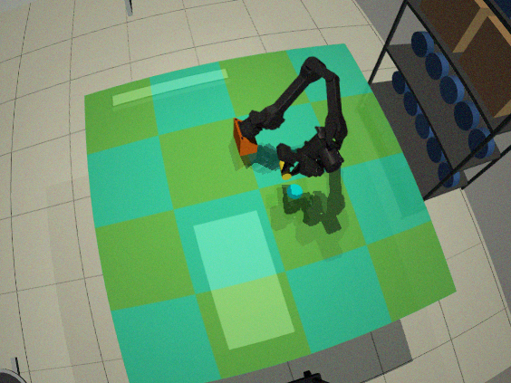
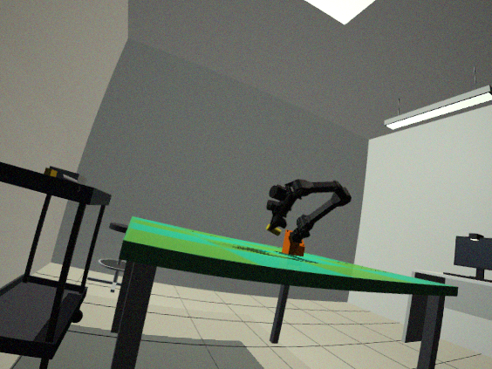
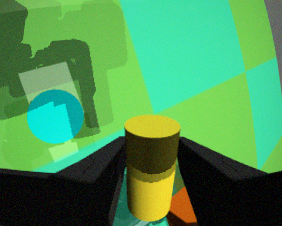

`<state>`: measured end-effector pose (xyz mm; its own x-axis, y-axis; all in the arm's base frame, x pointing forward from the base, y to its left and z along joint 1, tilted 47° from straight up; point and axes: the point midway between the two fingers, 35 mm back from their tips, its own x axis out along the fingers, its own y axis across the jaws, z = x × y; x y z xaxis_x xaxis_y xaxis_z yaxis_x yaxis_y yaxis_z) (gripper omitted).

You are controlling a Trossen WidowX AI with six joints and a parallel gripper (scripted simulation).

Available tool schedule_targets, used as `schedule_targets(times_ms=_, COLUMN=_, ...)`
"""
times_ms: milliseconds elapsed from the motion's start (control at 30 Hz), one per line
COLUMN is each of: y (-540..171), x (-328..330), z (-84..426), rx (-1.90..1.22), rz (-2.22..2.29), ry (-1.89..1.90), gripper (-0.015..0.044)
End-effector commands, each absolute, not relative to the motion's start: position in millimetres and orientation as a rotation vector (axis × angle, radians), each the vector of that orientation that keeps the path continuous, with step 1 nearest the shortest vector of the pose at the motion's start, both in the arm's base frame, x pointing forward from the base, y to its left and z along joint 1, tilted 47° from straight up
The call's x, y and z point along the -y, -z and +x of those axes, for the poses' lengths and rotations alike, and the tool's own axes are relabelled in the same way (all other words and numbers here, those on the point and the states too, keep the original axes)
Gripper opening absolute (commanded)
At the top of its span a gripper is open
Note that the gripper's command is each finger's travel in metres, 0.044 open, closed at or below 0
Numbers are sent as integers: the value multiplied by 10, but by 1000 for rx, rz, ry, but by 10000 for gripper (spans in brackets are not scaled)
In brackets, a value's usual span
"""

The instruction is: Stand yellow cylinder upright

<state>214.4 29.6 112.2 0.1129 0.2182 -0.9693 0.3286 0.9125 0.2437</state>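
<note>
My black parallel-jaw gripper (image 1: 290, 168) (image 2: 276, 228) (image 3: 151, 143) is clenched on the tall yellow cylinder (image 1: 286, 176) (image 2: 274, 229) (image 3: 150, 170), which I carry in the air, tilted and above the checkered green and turquoise tabletop (image 1: 140, 259) (image 2: 183, 241) (image 3: 200, 45). One flat round end of it faces my wrist camera, with a dark band of shade across its upper side and the lower part lit bright

The flat cyan circle (image 1: 294, 191) (image 3: 55, 116) lies on a green square of the tabletop, near the cylinder in the top view but not under it; in the wrist view it sits off to the left, apart from the cylinder. Part of it is in shadow, and the dark shadow of my arm spreads over the squares around it. I see nothing standing on the circle or between it and the cylinder

Behind the cylinder, near it, is the orange block-shaped base (image 1: 248, 148) (image 2: 288, 245) (image 3: 184, 207) that my black jointed arm (image 1: 334, 105) (image 2: 323, 187) rises from. Away from the table, well apart from my work, stand a dark shelf rack (image 1: 395, 29) holding blue round items and brown boxes, and a black wheeled cart (image 2: 65, 254). A dark monitor (image 2: 473, 252) stands on a pale desk (image 2: 471, 299)
</note>
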Motion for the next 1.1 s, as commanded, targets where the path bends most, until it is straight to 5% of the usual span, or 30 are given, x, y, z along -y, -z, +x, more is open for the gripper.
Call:
schedule_targets(times_ms=0, y=-1119, x=-292, z=2146, rx=-1452, rz=443, ry=102, gripper=105)
schedule_targets(times_ms=1067, y=-1095, x=-284, z=2159, rx=-1289, rz=377, ry=211, gripper=105)
